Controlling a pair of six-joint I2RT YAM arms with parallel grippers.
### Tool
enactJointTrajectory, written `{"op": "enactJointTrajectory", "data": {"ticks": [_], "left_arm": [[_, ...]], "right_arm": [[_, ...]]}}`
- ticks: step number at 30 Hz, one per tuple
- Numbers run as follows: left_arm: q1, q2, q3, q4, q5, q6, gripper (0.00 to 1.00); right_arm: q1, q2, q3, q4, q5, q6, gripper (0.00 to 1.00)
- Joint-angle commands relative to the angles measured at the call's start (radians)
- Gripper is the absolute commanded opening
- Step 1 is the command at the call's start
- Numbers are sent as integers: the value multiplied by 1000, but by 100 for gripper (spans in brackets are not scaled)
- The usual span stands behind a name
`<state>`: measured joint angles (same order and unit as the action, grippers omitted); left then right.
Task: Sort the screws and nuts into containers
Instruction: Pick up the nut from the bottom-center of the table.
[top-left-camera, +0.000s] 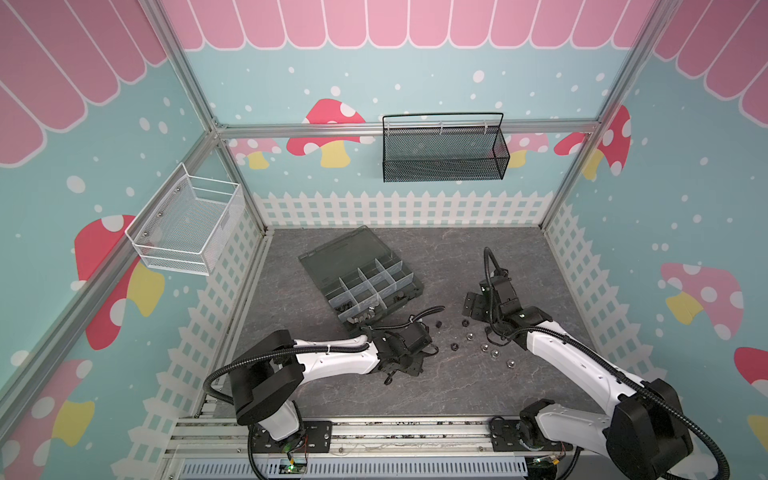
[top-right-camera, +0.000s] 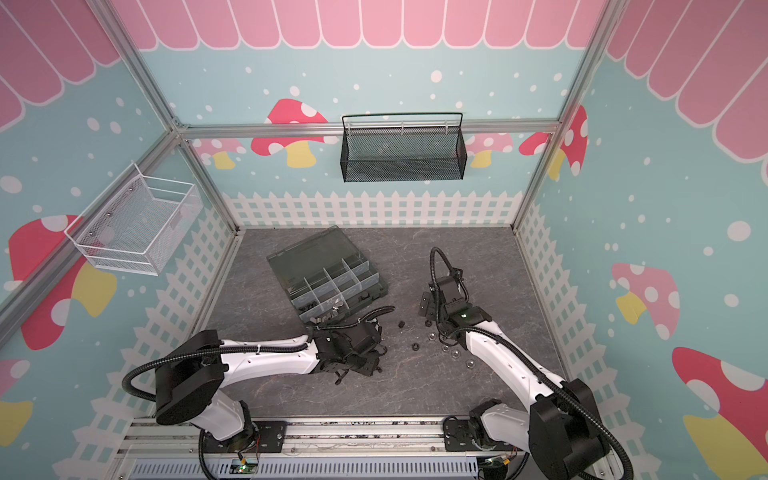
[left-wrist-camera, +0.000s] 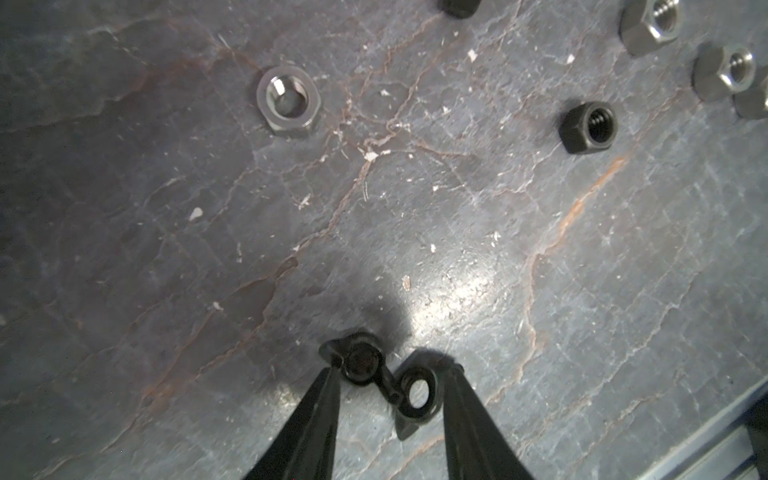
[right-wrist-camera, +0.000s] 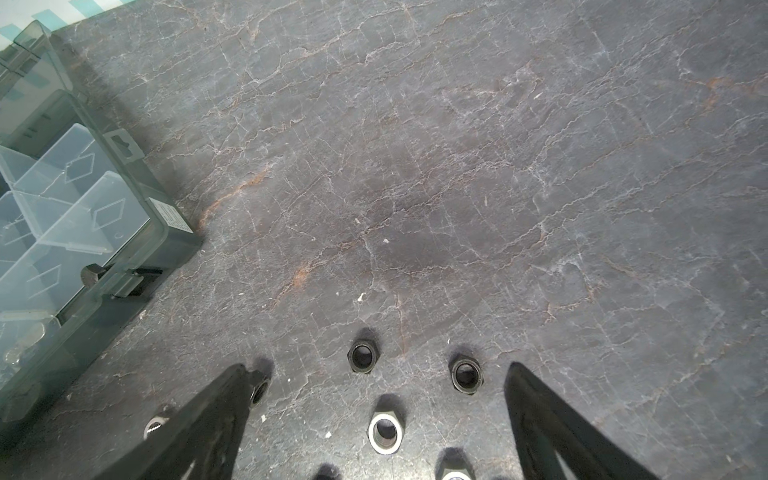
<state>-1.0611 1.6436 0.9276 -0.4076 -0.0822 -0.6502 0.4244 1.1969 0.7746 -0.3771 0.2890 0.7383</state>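
**Left claw bracketing two black winged nuts at once**

From where I stand, the landmark is the dark grey plastic organizer box (top-left-camera: 409, 286) with its smoky hinged lid thrown back, lying on the grey marbled tabletop (top-left-camera: 457, 386). A few pieces already lie in its compartments nearest the arms.

The left gripper (left-wrist-camera: 390, 374) is down at the table, just on the robot's side of the box's near corner. In its wrist view the jaws stand part-way apart, one fingertip (left-wrist-camera: 328, 374) touching a small black winged nut (left-wrist-camera: 360, 362) and the opposite one against a second black winged nut (left-wrist-camera: 417, 395). The two nuts touch each other. Whether either is gripped, I cannot tell.

The right gripper (right-wrist-camera: 376, 378) hovers to the right of the box, jaws wide and holding nothing, over loose black hex nuts (right-wrist-camera: 362, 357) and a silver nut (right-wrist-camera: 385, 432).

The risk here, as I judge it, is the double catch: squeezed together, the pair may pivot on their wings and one may squirt out, or both may lift and land in one compartment unsorted.
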Motion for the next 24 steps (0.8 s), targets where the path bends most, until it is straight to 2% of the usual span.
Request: {"op": "enactJointTrajectory", "data": {"ticks": [1,24], "left_arm": [[0,21,33,-39,-12,-14,41],[21,109,107,-103,-62,18,36]], "right_arm": [[-5,-17,-14,-4,20,19,97],[-5,-23,-30,4,25,23,97]]}}
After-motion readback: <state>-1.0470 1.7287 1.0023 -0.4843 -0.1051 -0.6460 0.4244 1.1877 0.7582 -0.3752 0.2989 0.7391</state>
